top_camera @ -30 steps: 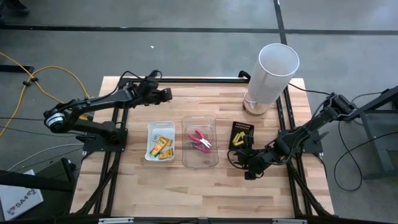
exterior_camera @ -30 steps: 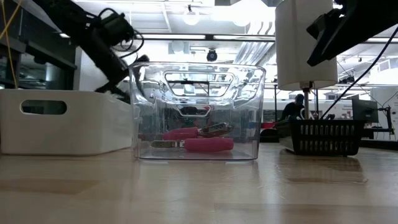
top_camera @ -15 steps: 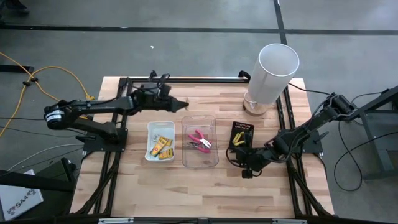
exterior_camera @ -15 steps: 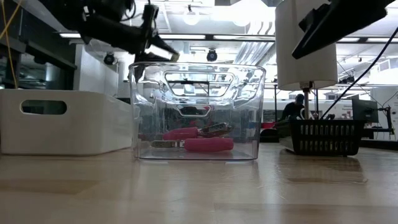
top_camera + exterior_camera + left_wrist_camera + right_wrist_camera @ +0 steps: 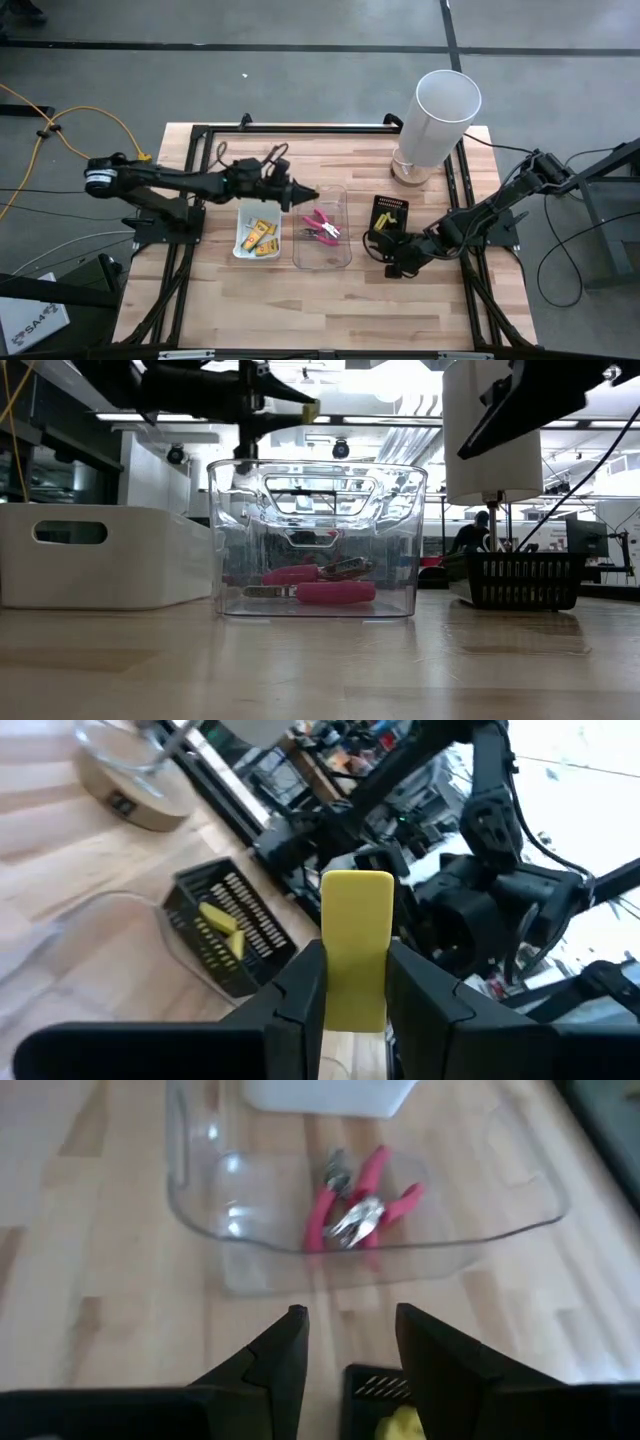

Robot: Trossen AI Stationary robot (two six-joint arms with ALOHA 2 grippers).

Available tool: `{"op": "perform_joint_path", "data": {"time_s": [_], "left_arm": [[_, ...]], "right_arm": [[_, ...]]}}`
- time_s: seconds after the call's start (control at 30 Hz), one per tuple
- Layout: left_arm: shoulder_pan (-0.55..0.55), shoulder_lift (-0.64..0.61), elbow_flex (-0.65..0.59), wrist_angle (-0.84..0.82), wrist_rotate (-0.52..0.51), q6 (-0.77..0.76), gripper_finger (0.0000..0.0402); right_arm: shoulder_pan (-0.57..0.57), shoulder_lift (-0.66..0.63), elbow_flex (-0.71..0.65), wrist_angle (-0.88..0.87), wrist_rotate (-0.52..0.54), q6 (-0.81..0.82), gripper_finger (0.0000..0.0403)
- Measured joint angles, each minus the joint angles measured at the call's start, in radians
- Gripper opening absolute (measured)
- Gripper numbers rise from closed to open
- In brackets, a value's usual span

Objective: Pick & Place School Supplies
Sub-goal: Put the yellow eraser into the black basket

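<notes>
My left gripper (image 5: 305, 193) reaches out level above the far end of the clear tray (image 5: 322, 250), shut on a flat yellow stick (image 5: 355, 910) whose tip shows in the low view (image 5: 312, 410). Two pink-handled pliers (image 5: 320, 226) lie on the clear tray's floor. Several yellow boxes (image 5: 259, 236) lie in the white tray (image 5: 243, 208). My right gripper (image 5: 350, 1345) hovers open, slanting down over the near end of the black basket (image 5: 388, 212), which holds yellow pieces (image 5: 220, 925). My left gripper pinches the yellow stick between its two fingers, one on each long edge (image 5: 330, 980). The fingers lie level and across the stick, whose ends stick out to either side of the fingers. It is lifted clear, above the clear tray.
A tall white cylinder (image 5: 440, 115) stands on a round base at the far right. The white tray and the clear tray sit side by side at the table's middle, with the black basket to their right. Bare wood lies along the near edge (image 5: 320, 310).
My left gripper has swung from the table's far left toward the right and the near side, out over the clear tray's far end. It has tipped up to level and rolled on the way.
</notes>
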Motion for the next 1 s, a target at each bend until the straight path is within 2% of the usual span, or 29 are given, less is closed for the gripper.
{"op": "perform_joint_path", "data": {"time_s": [0.13, 0.43, 0.6, 0.73, 1.0], "left_arm": [[-0.031, 0.081, 0.0, 0.139, -0.007, 0.0, 0.0083], [-0.076, 0.241, 0.0, 0.608, -0.145, 0.056, 0.0083], [-0.079, 0.275, 0.0, 0.713, -0.249, 0.098, 0.0083], [-0.079, 0.275, 0.001, 0.738, -0.318, 0.109, 0.0083], [-0.079, 0.275, 0.002, 0.813, -0.335, 0.13, 0.0083]], "right_arm": [[0.0, 0.0, 0.0, 0.051, 0.08, -0.073, 0.0144], [0.0, 0.0, 0.0, 0.31, 0.316, -0.355, 0.0144], [-0.026, 0.02, 0.0, 0.469, 0.443, -0.505, 0.0144], [-0.084, 0.063, 0.0, 0.615, 0.466, -0.601, 0.0144], [-0.187, 0.184, 0.0, 0.998, 0.46, -0.842, 0.0144]]}}
